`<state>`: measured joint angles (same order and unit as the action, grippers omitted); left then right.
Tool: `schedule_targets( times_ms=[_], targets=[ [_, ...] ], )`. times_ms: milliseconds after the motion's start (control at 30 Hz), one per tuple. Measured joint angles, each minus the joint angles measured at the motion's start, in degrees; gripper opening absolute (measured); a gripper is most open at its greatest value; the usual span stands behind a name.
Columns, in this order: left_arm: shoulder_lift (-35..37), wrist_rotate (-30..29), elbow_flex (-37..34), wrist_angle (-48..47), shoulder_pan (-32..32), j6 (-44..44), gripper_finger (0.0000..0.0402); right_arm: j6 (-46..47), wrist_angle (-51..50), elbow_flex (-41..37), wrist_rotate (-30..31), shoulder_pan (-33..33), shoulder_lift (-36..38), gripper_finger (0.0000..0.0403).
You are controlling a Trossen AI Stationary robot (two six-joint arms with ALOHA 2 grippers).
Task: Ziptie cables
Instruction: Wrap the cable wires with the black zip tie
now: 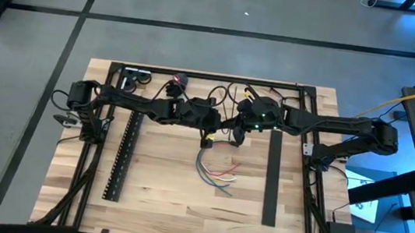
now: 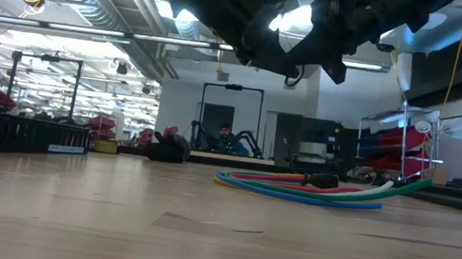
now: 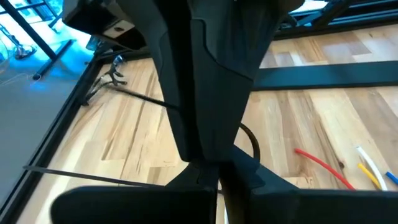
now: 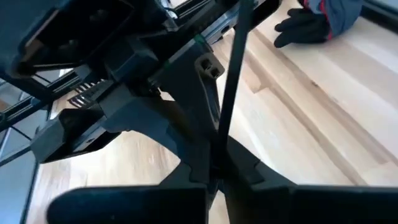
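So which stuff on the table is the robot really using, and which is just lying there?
For the job:
- bundle of thin coloured wires lying on the wood
- thin dark zip-tie strip pinched in the shut right pincer
- left pincer, shut, meeting it above the wires

Just lying about:
- long black slotted bar
- plain flat black bar
- black glove

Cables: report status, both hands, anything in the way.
Both hands shut, meeting above table centre: left hand, right hand, right pinching a dark zip tie. Cables loose on the table, untied. Nothing blocking.
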<state>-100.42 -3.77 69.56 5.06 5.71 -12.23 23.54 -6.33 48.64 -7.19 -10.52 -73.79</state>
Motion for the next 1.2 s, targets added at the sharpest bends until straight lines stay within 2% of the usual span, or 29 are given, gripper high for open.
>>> schedule_targets(
  times_ms=[167,367,500,633,733,867,1000,1200],
  targets=[
    [0.06,0.16,0.09,-1.45,0.91,2.24,0.0011,0.0,-3.03,0.0,2.64,0.04,-0.05,0.0021],
    [1.77,0.24,0.42,-2.92,2.33,6.86,0.0062,0.45,-12.11,0.42,8.83,0.0,0.72,0.0011],
    [2.45,4.71,0.34,-8.5,3.72,8.87,0.0102,0.87,-23.43,2.73,13.25,0.0,0.98,0.0015],
    [0.49,9.54,0.31,-11.96,4.95,8.81,0.0129,5.42,-29.44,2.23,15.93,0.71,0.93,0.0015],
    [-3.6,11.36,0.18,-11.91,5.17,8.16,0.0143,9.03,-30.75,-0.22,17.88,1.75,0.93,0.0016],
    [-7.84,13.76,0.24,-9.06,5.02,10.25,0.0161,11.5,-30.39,-2.76,16.93,3.25,0.91,0.0016],
    [-11.13,13.81,0.16,-8.27,4.03,9.78,0.0188,13.66,-30.2,-3.79,16.76,5.56,0.91,0.0016],
    [-16.42,11.75,0.24,-0.68,2.21,4.21,0.0219,14.99,-29.02,-3.82,17.97,7.28,0.91,0.0016]
  ],
)
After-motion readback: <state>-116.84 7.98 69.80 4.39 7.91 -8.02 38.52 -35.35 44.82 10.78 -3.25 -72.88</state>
